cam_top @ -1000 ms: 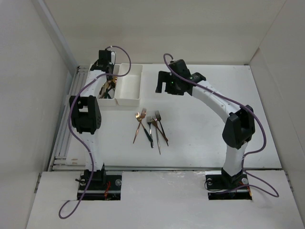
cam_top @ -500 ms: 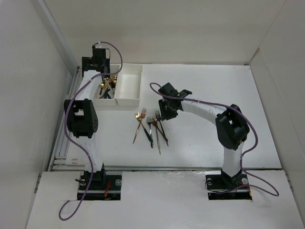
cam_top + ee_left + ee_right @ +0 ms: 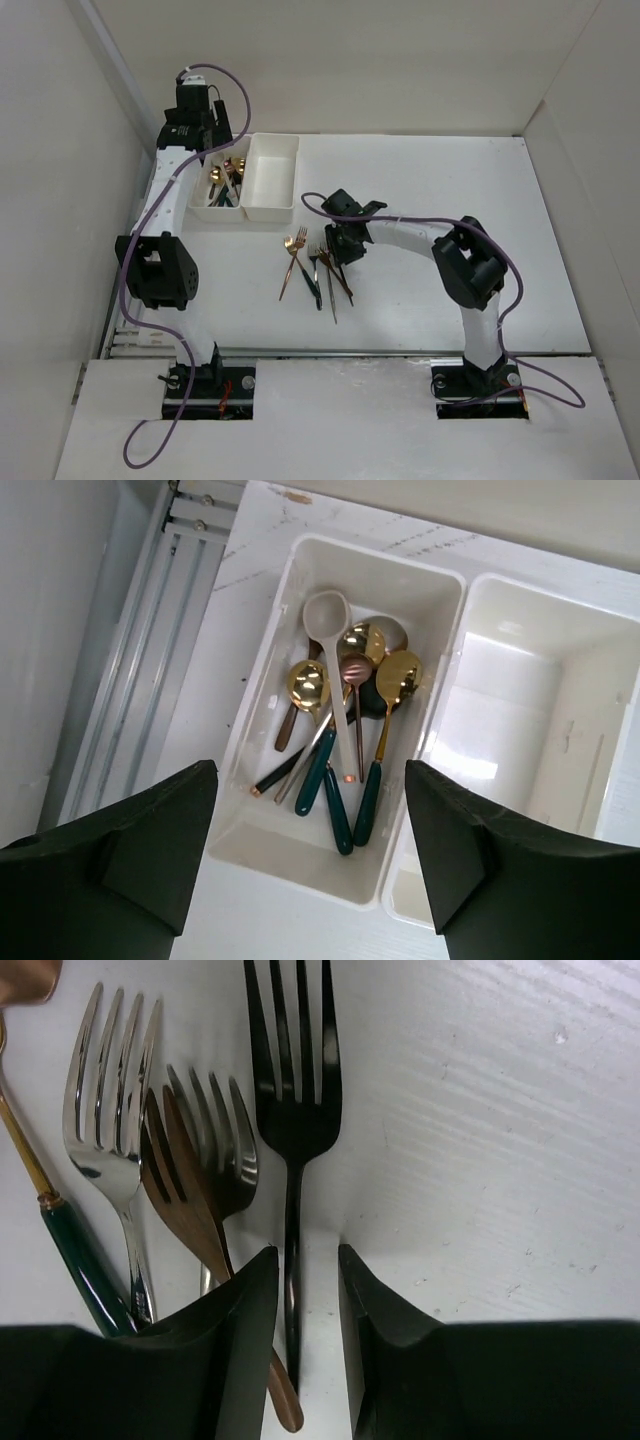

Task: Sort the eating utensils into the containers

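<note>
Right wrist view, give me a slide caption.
Right end effector straddling the handle of a black fork, beside a silver fork and a copper fork.

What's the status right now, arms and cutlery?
Left gripper open above spoon bin. Right gripper open, straddling black fork handle, not yet clamped. Copper fork handle end also lies between the fingers.

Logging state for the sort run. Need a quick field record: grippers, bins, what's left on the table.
left gripper: open, empty, above the spoon bin
spoon bin: holds spoons in gold, copper and a pale one, some with green handles
other bin: no utensils visible
right gripper: low at the table, narrowly open, fingers either side of the black fork handle
table cluster: mostly forks, unsorted
</note>
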